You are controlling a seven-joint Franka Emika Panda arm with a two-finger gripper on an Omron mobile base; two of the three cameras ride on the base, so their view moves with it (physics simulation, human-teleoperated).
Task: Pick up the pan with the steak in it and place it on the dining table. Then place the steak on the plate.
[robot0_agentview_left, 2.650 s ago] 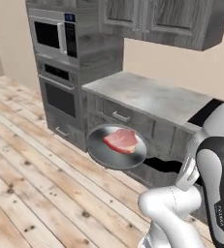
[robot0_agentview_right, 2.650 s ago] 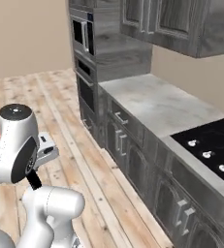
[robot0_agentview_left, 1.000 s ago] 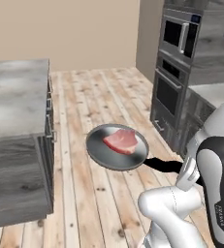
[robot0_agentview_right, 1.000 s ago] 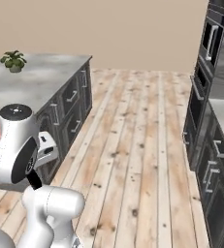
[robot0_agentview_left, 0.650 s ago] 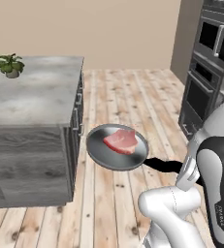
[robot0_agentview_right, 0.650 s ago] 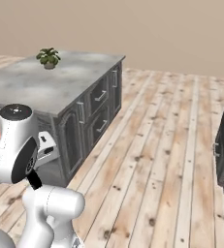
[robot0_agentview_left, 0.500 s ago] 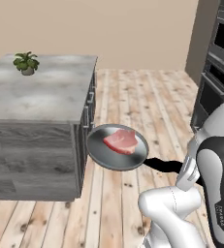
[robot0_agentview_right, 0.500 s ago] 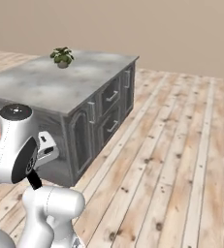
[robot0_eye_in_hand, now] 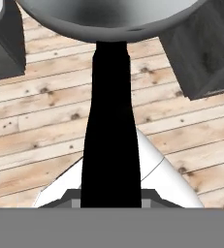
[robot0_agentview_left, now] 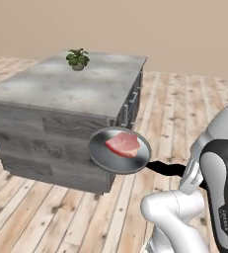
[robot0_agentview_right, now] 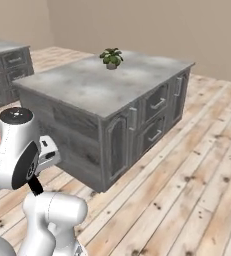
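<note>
The hand (robot0_eye_in_hand: 111, 198) grips the pan (robot0_agentview_left: 119, 156) by its handle (steak (robot0_agentview_left: 122, 145) inside) at frame center, lifted beside the grey surface (robot0_agentview_left: 61, 86); setting down and plating remain.

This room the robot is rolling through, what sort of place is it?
Most likely a home kitchen, computer-rendered. A grey island with drawers and cabinet doors stands on a wooden plank floor, a small potted plant on top, and the robot carries a frying pan holding a raw steak.
</note>
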